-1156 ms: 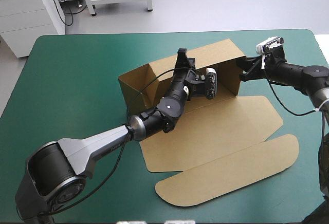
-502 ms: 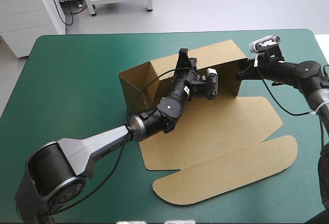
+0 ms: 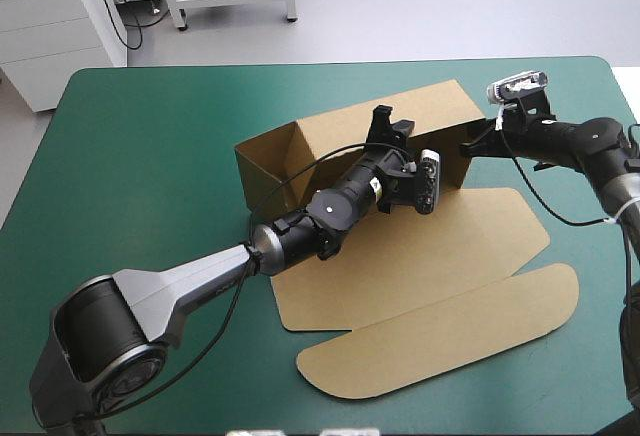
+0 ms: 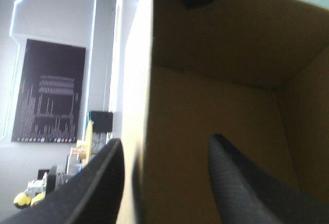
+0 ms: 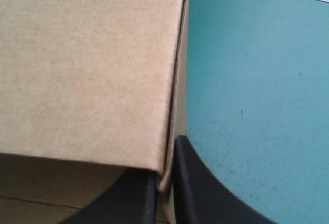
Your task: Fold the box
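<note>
One hold: right gripper (image 5: 165, 172) clamps the box (image 3: 430, 246) at its right corner, seemingly shallow, so it may slip; left gripper (image 4: 164, 141) straddles the far wall, fingers apart.

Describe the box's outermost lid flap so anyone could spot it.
On the teal-green table, the brown box has walls raised farther back, lid flat toward the near edge. The flap is the lid's nearest strip, alone in having rounded ends.

Brown box (image 4: 216, 95) wall, left end effector (image 4: 164, 139) astride it, fingers (image 4: 97, 193) apart
</note>
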Action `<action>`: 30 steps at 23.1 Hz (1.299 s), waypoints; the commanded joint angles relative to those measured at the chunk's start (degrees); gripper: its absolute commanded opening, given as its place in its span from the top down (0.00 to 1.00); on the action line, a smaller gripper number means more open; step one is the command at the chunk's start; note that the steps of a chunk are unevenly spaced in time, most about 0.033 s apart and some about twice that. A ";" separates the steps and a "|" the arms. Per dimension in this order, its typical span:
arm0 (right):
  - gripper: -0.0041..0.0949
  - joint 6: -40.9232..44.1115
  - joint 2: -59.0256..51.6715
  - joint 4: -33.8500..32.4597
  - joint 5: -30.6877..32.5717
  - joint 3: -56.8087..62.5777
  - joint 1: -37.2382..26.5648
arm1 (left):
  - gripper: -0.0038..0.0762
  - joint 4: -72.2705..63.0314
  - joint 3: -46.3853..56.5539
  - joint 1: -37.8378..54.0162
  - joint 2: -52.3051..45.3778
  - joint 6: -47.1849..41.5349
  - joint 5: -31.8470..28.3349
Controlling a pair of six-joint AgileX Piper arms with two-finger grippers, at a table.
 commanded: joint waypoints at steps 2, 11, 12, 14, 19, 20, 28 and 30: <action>0.95 2.52 -1.60 -3.32 1.48 -0.70 0.19 | 0.47 1.09 -1.57 -1.64 -3.57 -4.79 -2.17; 0.96 8.89 -1.60 -9.38 0.45 -0.70 0.19 | 0.49 0.99 -1.57 -8.68 -6.48 -9.32 1.08; 0.96 8.89 -1.60 -9.38 0.45 -0.70 0.19 | 0.52 0.72 -1.57 -9.40 -7.01 -9.32 2.81; 0.96 10.02 -1.60 -9.38 0.73 -0.70 0.19 | 0.71 0.60 -1.57 -11.00 -8.55 -9.32 8.08; 0.96 11.37 -3.21 -9.73 2.89 -0.82 0.19 | 0.94 -2.26 -1.79 -9.10 -15.04 -10.05 10.16; 0.96 12.32 -4.65 -10.41 3.31 -0.82 0.19 | 0.94 -2.62 -2.22 -6.10 -17.39 -10.35 10.16; 0.96 33.29 -13.69 -24.57 17.53 -4.65 0.19 | 0.94 -33.29 -3.77 22.07 -28.58 -9.68 11.31; 0.96 37.49 -13.57 -26.82 22.88 -8.02 1.56 | 0.94 -41.91 -3.54 28.18 -29.69 -6.00 12.13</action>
